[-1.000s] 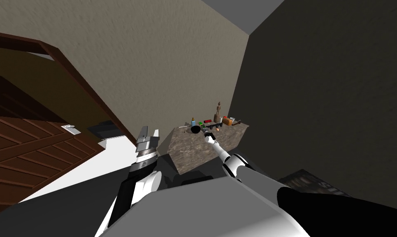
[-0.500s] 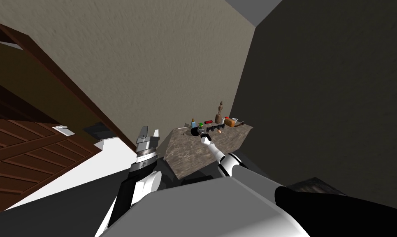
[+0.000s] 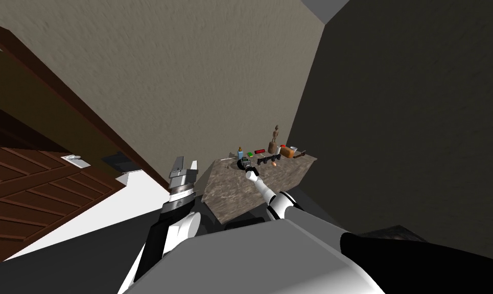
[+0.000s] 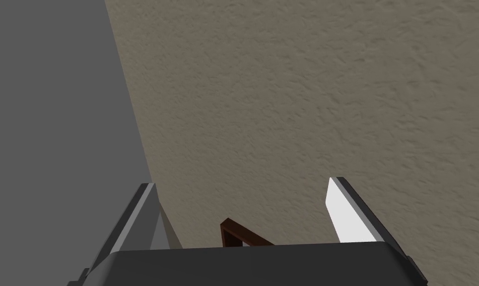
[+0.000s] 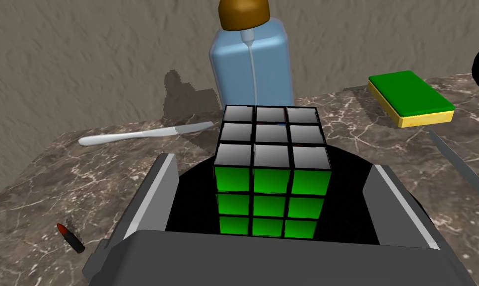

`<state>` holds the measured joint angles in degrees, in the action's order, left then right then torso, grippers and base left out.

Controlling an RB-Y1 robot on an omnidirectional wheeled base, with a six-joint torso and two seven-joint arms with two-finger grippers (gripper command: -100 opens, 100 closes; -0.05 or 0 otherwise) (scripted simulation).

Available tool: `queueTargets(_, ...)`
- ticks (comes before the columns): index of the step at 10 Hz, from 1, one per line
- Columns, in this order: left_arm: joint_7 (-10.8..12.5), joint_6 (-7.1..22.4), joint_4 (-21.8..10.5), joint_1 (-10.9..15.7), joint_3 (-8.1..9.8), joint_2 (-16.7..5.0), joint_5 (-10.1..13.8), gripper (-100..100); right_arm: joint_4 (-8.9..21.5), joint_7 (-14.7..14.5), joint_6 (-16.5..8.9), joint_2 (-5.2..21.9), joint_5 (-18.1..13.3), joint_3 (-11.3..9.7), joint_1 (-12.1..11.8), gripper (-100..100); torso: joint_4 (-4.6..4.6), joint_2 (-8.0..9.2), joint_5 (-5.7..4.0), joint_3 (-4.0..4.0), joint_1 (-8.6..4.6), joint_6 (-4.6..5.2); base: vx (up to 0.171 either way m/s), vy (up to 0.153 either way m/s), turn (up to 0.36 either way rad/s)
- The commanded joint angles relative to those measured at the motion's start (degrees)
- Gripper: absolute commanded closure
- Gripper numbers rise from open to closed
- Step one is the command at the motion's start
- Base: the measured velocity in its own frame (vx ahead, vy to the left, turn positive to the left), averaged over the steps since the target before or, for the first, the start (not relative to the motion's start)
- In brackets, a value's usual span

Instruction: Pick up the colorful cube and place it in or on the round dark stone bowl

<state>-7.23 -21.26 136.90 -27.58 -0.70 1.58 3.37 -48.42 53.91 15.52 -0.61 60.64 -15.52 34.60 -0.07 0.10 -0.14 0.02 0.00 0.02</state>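
Observation:
The colorful cube (image 5: 272,169), grey on top and green on the near face, sits upright in the round black bowl (image 5: 350,174) on the marbled stone counter (image 5: 49,178). My right gripper (image 5: 273,164) is open around the cube, with a gap between each finger and the cube's sides. In the head view the right gripper (image 3: 245,165) is over the bowl (image 3: 239,164) at the counter's far left part. My left gripper (image 3: 184,164) is held up beside my chest, away from the counter, and its fingers (image 4: 345,208) stand open and empty.
Just behind the bowl stands a blue soap bottle (image 5: 250,64). A green and yellow sponge (image 5: 411,97), a white knife (image 5: 144,133) and a red lipstick (image 5: 69,237) lie around it. A wooden figurine (image 3: 275,138) stands further back. A brown door (image 3: 36,189) is at the left.
My right hand has moved left along the counter to the bowl. The head camera has shifted a little. The left arm has stayed put.

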Motion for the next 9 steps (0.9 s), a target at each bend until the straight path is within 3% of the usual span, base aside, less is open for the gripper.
queueTargets(1,0.0,0.0,0.0,0.0,0.00,0.0,0.0,0,0.0,0.0,0.0,0.0,0.0,0.0,0.0,-100,0.00,0.00,0.00,0.00,0.00,0.00,0.000,0.000,0.000)
queueTargets(4,0.0,0.0,0.0,0.0,0.00,0.0,0.0,0,0.0,0.0,0.0,0.0,0.0,0.0,0.0,-100,0.01,0.05,-0.01,0.03,-0.03,0.00,0.000,0.000,0.000)
queueTargets(5,0.0,0.0,0.0,0.0,0.00,0.0,0.0,0,0.0,0.0,0.0,0.0,0.0,0.0,0.0,0,0.02,0.06,-0.01,0.04,-0.03,0.00,0.000,0.000,0.000)
queueTargets(6,0.0,0.0,0.0,0.0,0.00,0.0,0.0,0,0.4,-0.4,-1.9,0.3,0.6,0.9,1.8,-100,0.02,0.06,-0.01,0.04,-0.03,0.00,-0.018,0.027,-0.118)
queueTargets(9,0.0,0.0,0.0,0.0,0.00,0.0,0.0,0,1.1,-1.1,-4.6,0.9,1.5,2.2,4.4,-100,0.05,0.17,0.04,0.10,0.18,-0.01,-0.032,0.055,-0.087)
